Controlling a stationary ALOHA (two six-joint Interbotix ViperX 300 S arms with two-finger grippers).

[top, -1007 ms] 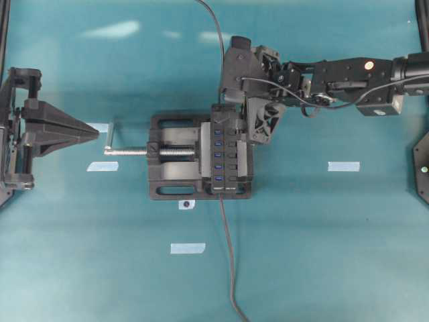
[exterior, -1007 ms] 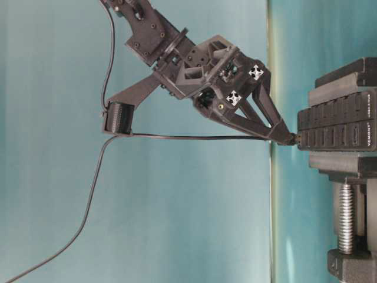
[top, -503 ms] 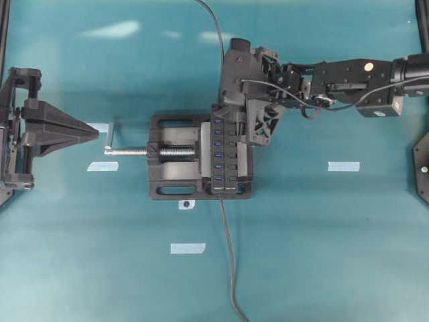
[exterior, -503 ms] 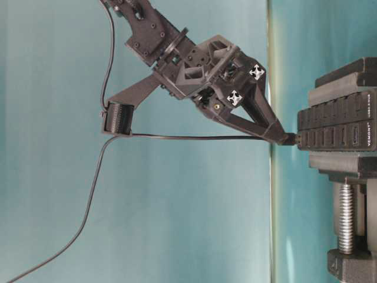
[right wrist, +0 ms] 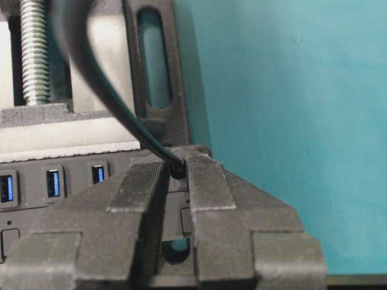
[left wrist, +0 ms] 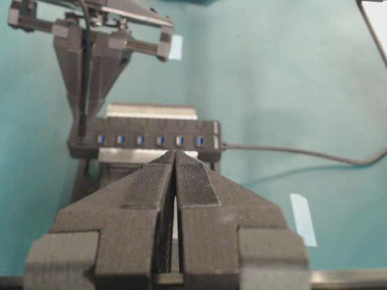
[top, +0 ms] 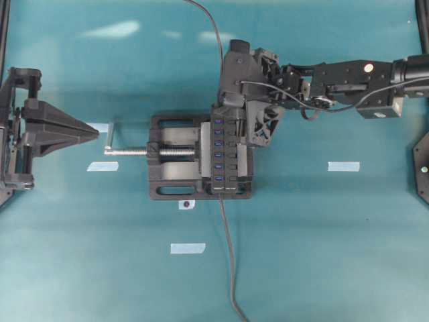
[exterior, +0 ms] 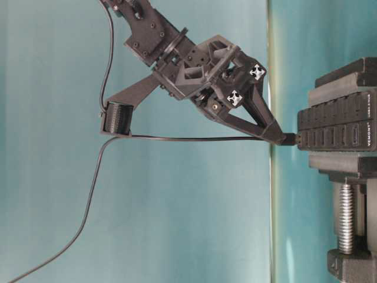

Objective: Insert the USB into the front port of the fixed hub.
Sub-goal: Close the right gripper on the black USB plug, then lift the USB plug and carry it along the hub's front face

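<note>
Right end effector [exterior: 281,137] clenched on the USB [exterior: 290,140], plug at the fixed hub's [exterior: 337,129] end port. Vise [top: 174,164] pins hub steady. Left end effector [left wrist: 175,158] closed, empty.

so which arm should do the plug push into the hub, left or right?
Right. The right gripper is shut on the USB, already at the end of the hub. The left gripper is shut and empty, out past the vise handle, away from the cable.
</note>
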